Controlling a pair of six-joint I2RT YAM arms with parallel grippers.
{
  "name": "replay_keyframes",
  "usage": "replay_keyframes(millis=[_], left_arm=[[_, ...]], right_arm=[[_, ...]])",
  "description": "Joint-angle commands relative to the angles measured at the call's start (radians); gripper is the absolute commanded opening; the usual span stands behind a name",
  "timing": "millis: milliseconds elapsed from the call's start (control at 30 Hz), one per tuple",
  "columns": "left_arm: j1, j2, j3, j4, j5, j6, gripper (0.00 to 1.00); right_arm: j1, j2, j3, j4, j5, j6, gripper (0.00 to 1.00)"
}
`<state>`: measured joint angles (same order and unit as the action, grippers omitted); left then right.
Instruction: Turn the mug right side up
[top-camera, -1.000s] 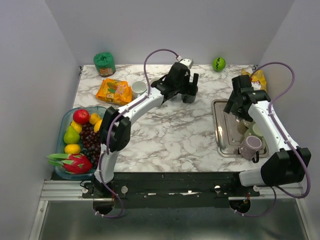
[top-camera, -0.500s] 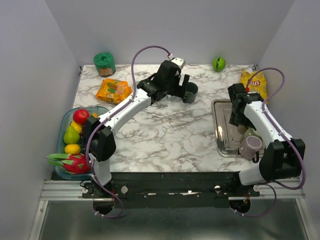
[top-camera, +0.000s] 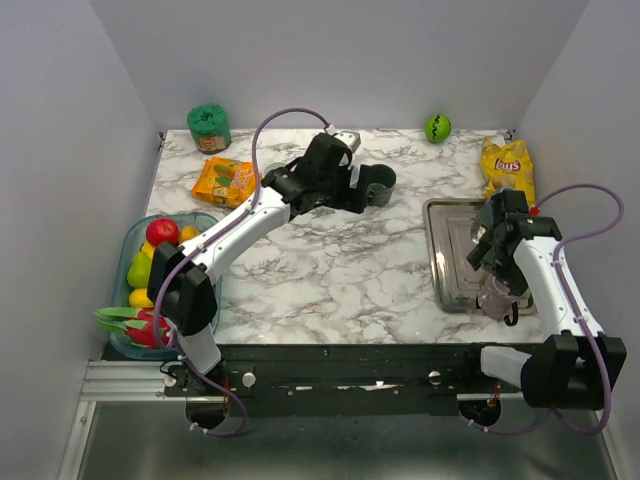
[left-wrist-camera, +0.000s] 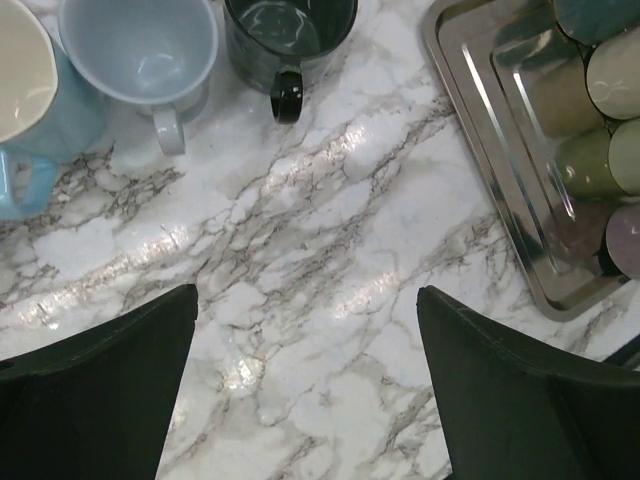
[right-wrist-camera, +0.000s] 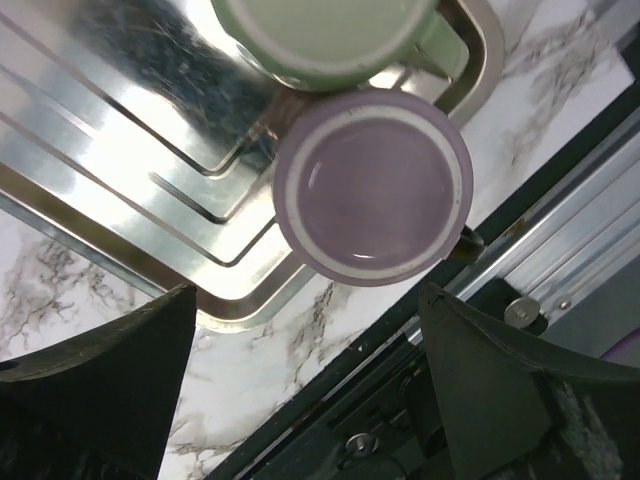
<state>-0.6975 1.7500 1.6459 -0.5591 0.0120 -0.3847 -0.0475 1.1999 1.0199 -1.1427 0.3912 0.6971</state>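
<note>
A purple mug (right-wrist-camera: 372, 187) stands upside down at the near corner of the metal tray (right-wrist-camera: 120, 150), its base facing me; it also shows in the top view (top-camera: 497, 298). A pale green mug (right-wrist-camera: 330, 40) stands next to it. My right gripper (right-wrist-camera: 305, 390) is open and empty, hovering above the tray's near edge, just short of the purple mug; in the top view it (top-camera: 492, 262) is over the tray (top-camera: 445, 250). My left gripper (left-wrist-camera: 305, 380) is open and empty above bare marble, short of an upright dark mug (left-wrist-camera: 290, 40), which also shows in the top view (top-camera: 378, 180).
An upright pale blue mug (left-wrist-camera: 140, 50) and a cream-and-blue mug (left-wrist-camera: 20, 80) stand left of the dark mug. More mugs stand on the tray (left-wrist-camera: 480, 120). A fruit tray (top-camera: 130, 240), orange snack bag (top-camera: 228, 180), green bag (top-camera: 209, 125), green ball (top-camera: 437, 127) and yellow chip bag (top-camera: 507, 160) ring the table.
My left gripper has drawn back from the dark mug, which stays upright on the table. My right arm has swung toward the near end of the tray, over the purple mug.
</note>
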Motion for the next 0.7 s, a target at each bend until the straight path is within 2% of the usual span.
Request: replay_keyframes(millis=[0,367,567,667], left_arm=[[0.001,-0.099,-0.067,0.039,0.049,-0.034,0.99],[0.001,-0.288,-0.31,0.163,0.051,-0.049,0.99],[0.003,-0.398,-0.454,0.238,0.057,-0.069,0.99],[0.001,-0.448,-0.511,0.254,0.055,-0.071,0.99]], right_arm=[[-0.049,-0.042,-0.081,0.043,-0.068,0.076,0.98],[-0.1,-0.134,-0.15,0.118,0.084,0.058,1.0],[-0.112,-0.183,-0.179,0.144,0.112,0.022,1.0],[-0.127,-0.218,-0.208,0.187,0.071,-0.05,1.0]])
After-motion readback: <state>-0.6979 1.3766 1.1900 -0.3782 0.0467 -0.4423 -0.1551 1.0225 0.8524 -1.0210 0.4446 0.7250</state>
